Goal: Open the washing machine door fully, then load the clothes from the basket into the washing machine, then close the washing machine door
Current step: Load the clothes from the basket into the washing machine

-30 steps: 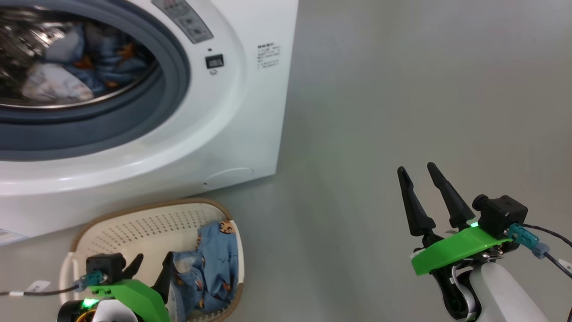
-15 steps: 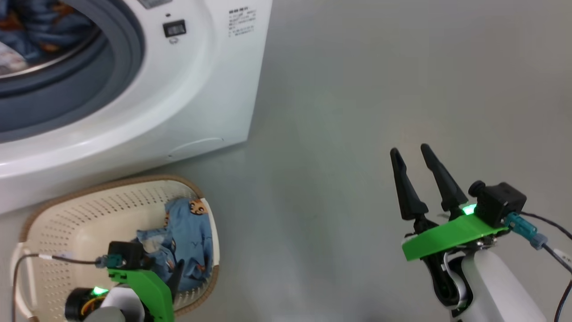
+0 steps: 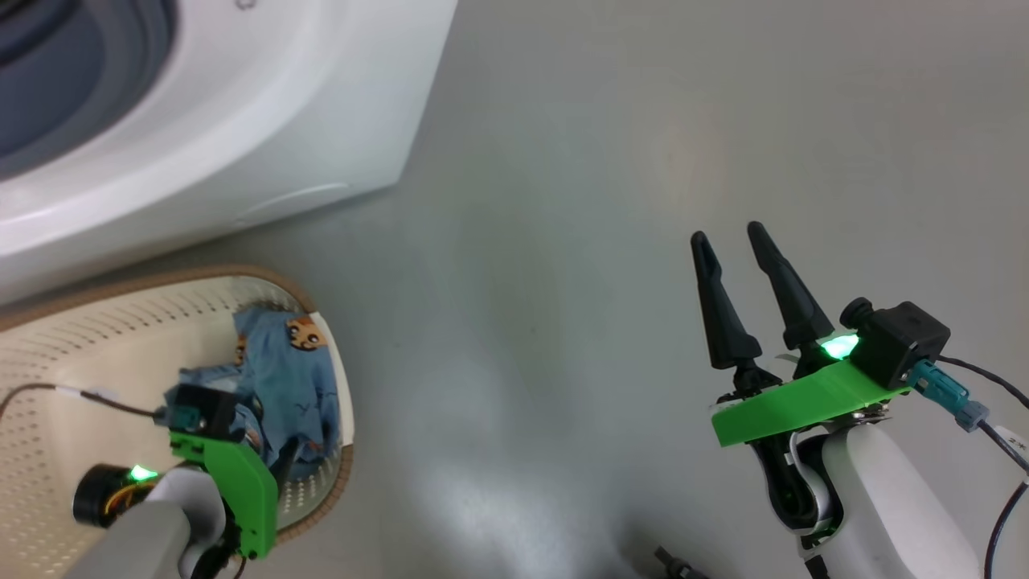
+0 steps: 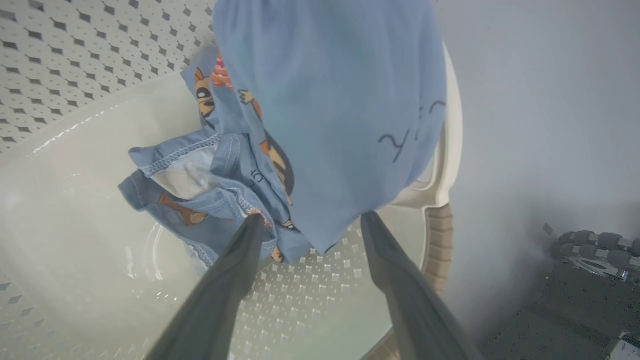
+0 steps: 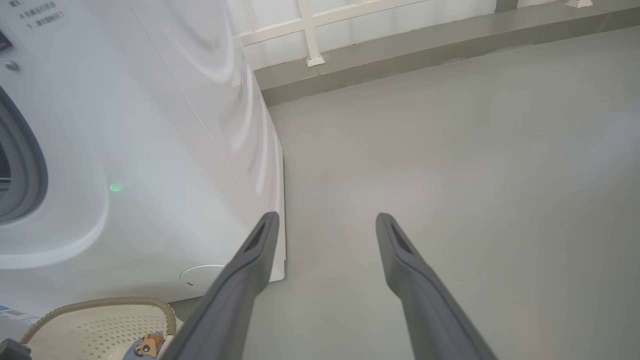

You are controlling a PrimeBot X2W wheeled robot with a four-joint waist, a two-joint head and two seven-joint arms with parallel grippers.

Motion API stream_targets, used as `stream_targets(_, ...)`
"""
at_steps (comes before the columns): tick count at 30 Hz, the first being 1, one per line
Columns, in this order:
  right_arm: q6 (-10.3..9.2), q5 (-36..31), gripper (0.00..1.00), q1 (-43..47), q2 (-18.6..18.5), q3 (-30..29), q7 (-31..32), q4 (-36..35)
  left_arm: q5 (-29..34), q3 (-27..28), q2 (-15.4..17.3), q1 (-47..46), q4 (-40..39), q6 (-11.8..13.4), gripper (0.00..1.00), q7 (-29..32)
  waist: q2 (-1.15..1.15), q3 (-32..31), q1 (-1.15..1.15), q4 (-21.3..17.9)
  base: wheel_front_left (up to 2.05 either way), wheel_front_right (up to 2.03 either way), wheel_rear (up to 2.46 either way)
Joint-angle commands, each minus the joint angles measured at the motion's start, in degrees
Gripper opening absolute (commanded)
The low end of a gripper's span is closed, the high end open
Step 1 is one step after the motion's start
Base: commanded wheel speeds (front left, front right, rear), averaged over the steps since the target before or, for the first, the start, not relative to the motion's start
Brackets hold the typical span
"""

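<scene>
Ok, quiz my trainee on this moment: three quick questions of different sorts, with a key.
1. True or false: the right gripper is shut on a garment.
2. Which fits the left gripper? A) open, at the bear-print clothes inside the basket; B) shut on the clothes and lifted clear of the basket; C) open, outside the basket.
3. Fill in: the right gripper hangs over the bare grey ____.
Key: 1 false, it is open and empty; 2 A; 3 floor.

I look steeply down from the head; left wrist sits close inside the same basket (image 4: 60, 60); right wrist looks low along the floor (image 5: 450, 150).
</scene>
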Motion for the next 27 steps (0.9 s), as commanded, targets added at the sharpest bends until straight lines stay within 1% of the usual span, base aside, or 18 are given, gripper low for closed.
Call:
stream_targets(1,0.32,0.5,1.0,-0.1,-0.1,1.5,-0.5,-1.7,-0.9,0.3,1.9,-1.3,-0.6,0.0,1.0,0.2,0.0,2.9,0.0,-1.4,0.0,0.0,0.0)
stream_targets(5,0.32,1.6,1.0,-0.3,-0.1,2.2,-0.5,-2.5,-2.3,-2.3,3.6,-4.2,-0.1,0.0,1.0,0.9,0.0,5.1,0.0,-2.2,0.0,0.0,0.0)
stream_targets(11,0.32,2.8,1.0,-0.6,0.0,2.9,-0.5,-3.3,-3.6,-7.0,5.2,-7.7,0.0,0.0,1.0,2.6,0.0,7.6,0.0,-3.4,0.0,0.0,0.0)
stream_targets(13,0.32,3.0,1.0,-0.7,0.0,3.1,-0.5,-3.4,-4.3,-7.8,5.7,-9.1,0.5,0.0,1.0,2.1,0.0,8.3,0.0,-3.7,0.0,0.0,0.0)
stream_targets(20,0.32,4.0,1.0,-1.2,0.0,4.2,-0.5,-3.9,-6.4,-9.8,5.7,-12.3,3.1,0.0,1.0,0.0,0.0,9.9,0.0,-4.7,0.0,0.0,0.0)
stream_targets(21,0.32,4.1,1.0,-1.2,0.0,4.3,-0.5,-3.8,-7.0,-9.9,5.6,-12.6,3.5,0.0,0.96,-0.1,0.0,10.1,0.0,-4.7,0.0,0.0,0.0)
stream_targets(22,0.32,4.2,1.0,-1.3,0.0,4.4,-0.5,-3.8,-7.6,-10.0,5.4,-12.8,3.8,0.0,0.7,-0.4,0.0,10.2,0.0,-4.8,0.0,0.0,0.0)
stream_targets(23,0.32,4.3,1.0,-1.4,0.0,4.5,-0.5,-3.7,-7.9,-10.2,5.4,-13.0,4.0,0.0,0.0,-1.0,0.0,10.2,0.0,-4.8,0.0,0.0,0.0)
stream_targets(27,0.32,4.5,1.0,-1.7,0.0,4.6,-0.5,-3.4,-9.2,-11.8,5.2,-12.8,4.0,0.0,0.0,-2.3,0.0,9.7,0.0,-4.8,0.0,0.0,0.0)
